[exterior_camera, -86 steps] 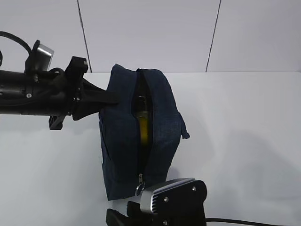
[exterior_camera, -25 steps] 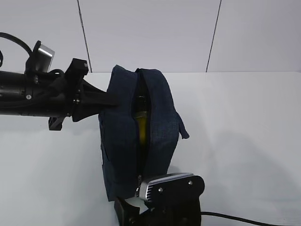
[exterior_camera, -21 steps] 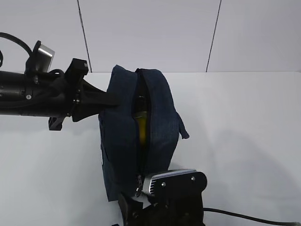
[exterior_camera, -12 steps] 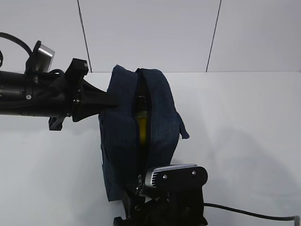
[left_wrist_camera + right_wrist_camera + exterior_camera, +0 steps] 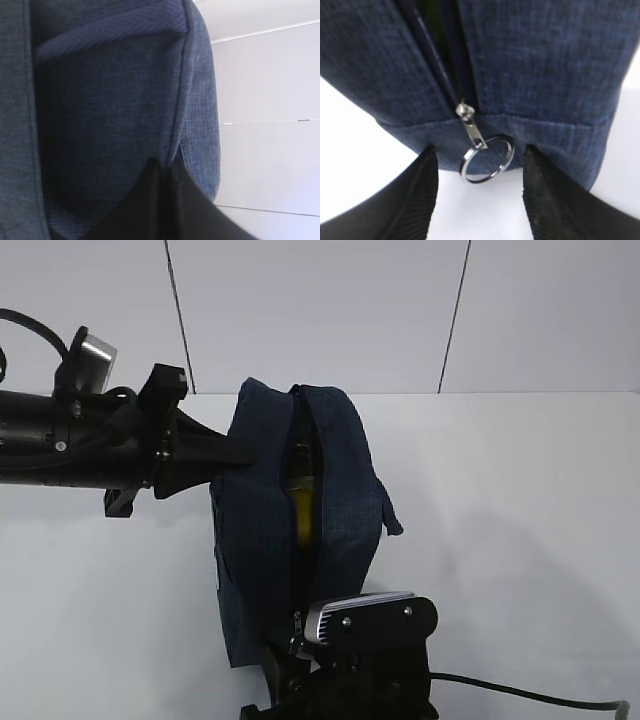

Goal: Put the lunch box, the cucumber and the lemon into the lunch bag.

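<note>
Right fingers [image 5: 479, 192] have advanced to straddle the lunch bag's [image 5: 290, 530] ring pull [image 5: 487, 159], spread; left fingers [image 5: 167, 172] clenched on fabric.

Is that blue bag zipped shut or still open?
Open. The lunch bag shows a gap along its top with something yellow inside, and the ring pull hangs at the near end of the zipper.
</note>
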Available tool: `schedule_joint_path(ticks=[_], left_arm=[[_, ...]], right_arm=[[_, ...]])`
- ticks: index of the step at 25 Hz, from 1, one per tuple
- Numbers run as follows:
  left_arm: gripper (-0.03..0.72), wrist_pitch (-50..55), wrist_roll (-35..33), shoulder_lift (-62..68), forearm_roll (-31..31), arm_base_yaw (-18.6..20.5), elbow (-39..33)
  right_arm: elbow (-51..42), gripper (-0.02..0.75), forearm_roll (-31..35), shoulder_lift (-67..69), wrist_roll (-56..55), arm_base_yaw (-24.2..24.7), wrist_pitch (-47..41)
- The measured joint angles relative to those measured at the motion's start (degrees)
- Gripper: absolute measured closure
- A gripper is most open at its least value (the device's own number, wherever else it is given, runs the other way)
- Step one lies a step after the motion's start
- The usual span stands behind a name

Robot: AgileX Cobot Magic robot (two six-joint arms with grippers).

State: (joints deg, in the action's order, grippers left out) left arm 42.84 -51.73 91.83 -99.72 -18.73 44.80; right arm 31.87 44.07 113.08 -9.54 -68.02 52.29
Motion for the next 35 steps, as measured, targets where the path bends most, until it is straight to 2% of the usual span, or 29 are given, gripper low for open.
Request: schedule_joint_path(ticks=[4,16,27,35], left_arm=[[0.694,0.0,0.0,0.0,0.0,0.0,0.0],[0.694,0.1,0.0,0.0,0.0,0.0,0.0],[0.694,0.2,0.0,0.0,0.0,0.0,0.0],[0.694,0.2,0.0,0.0,0.0,0.0,0.0]], right_arm=[[0.0,0.328,0.4,0.0,0.0,0.0,0.7],[0.0,0.496,1.0,0.1,0.0,0.0,0.4],[0.0,0.510,2.5,0.1,0.0,0.0,-0.3],[0.0,0.548,2.5,0.1,0.0,0.0,-0.4]])
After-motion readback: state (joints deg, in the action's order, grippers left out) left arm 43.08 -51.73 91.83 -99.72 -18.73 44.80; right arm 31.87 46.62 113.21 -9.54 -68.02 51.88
